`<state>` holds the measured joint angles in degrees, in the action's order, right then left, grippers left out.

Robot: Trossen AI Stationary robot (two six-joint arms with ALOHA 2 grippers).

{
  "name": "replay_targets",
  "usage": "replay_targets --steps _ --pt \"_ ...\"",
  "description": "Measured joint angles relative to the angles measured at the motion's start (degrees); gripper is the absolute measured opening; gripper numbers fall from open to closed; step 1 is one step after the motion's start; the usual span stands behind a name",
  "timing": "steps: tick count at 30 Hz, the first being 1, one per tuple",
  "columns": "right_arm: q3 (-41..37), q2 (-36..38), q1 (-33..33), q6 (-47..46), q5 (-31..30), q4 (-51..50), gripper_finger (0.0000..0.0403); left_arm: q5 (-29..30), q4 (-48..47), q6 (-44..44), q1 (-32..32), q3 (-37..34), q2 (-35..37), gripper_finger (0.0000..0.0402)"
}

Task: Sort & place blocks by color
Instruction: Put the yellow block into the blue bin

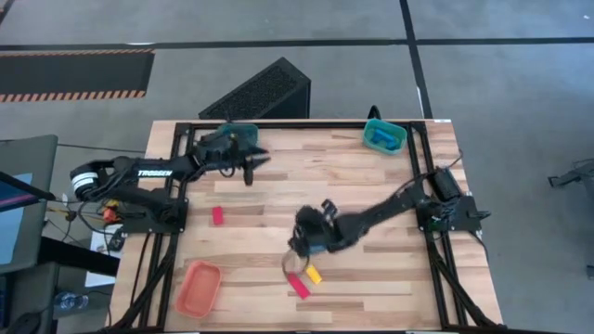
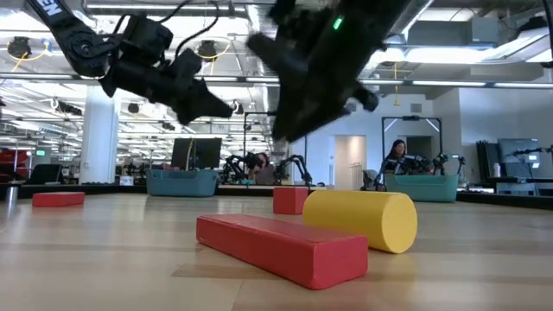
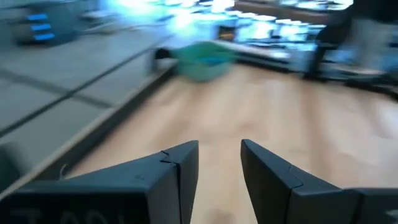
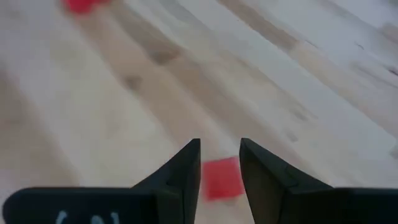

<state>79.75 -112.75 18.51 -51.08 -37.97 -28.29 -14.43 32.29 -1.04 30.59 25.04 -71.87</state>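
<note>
Low view puts a long red bar (image 2: 281, 248) nearest, lying flat on the table (image 2: 104, 259), with a yellow cylinder (image 2: 363, 218) on its side just behind it, seemingly touching. A small red block (image 2: 290, 199) is seen behind those, and another red bar (image 2: 59, 199) lies well apart toward the far left edge of that view.

From above, the right gripper (image 1: 306, 243) is found hanging over the near-middle of the table, close to the red and yellow pair. Its fingers (image 4: 183, 171) are parted by a narrow gap and nothing is pinched; in its wrist view a red block (image 4: 221, 177) is framed below the gap, apart from both fingers.

Farther back, the left gripper (image 1: 249, 163) is held in the air over the far-left part of the table, beside a teal tray (image 1: 225, 139). Its fingers (image 3: 180, 168) are likewise slightly parted and empty. A second teal tray (image 1: 384, 136) with something blue inside sits at the far right, and an orange tray (image 1: 199, 287) at the near-left corner.

The blocks are judged to be light, rigid and smooth. A flat-sided block would best be taken across two opposite flat faces, a bar across its short width near mid-length. The cylinder may roll if nudged, so it would be gripped across its diameter.
</note>
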Motion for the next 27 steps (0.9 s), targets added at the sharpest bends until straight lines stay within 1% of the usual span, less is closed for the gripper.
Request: replay_targets --steps 1,3,8,10,14,16,21,24,27 --pt "0.0 0.0 1.6 -1.2 -1.5 0.2 0.013 -1.2 0.6 0.4 -1.9 0.0 -0.3 0.011" --pt "0.0 0.0 4.5 -5.0 -3.1 -1.0 0.0126 -1.9 1.3 1.5 -6.4 0.0 -0.4 0.011" --pt "0.0 0.3 10.0 -17.3 -4.1 -6.6 0.0114 2.3 5.0 1.9 -18.7 0.0 -0.4 0.011" --pt "0.0 0.3 12.0 -21.2 -4.1 -7.4 0.011 5.0 6.4 2.2 -23.8 0.0 -0.4 0.011" --pt "0.8 0.3 15.8 -26.1 -4.2 -8.5 0.0107 14.1 6.9 2.8 -32.1 0.0 -0.4 0.0109" --pt "1.9 0.4 17.3 -27.1 -4.7 -8.8 0.0107 17.7 7.3 2.9 -35.4 0.0 -0.4 0.0109" --pt "3.4 0.4 19.7 -29.5 -7.6 -9.7 0.0107 23.8 6.4 3.4 -41.4 0.0 1.8 0.0109" --pt "3.4 0.0 20.4 -30.5 -7.3 -8.7 0.0108 26.6 4.0 3.9 -44.3 0.0 4.8 0.0109" --pt "3.3 -1.1 20.7 -30.8 -8.8 -7.3 0.0116 28.9 1.5 4.9 -46.5 0.0 7.1 0.0109"
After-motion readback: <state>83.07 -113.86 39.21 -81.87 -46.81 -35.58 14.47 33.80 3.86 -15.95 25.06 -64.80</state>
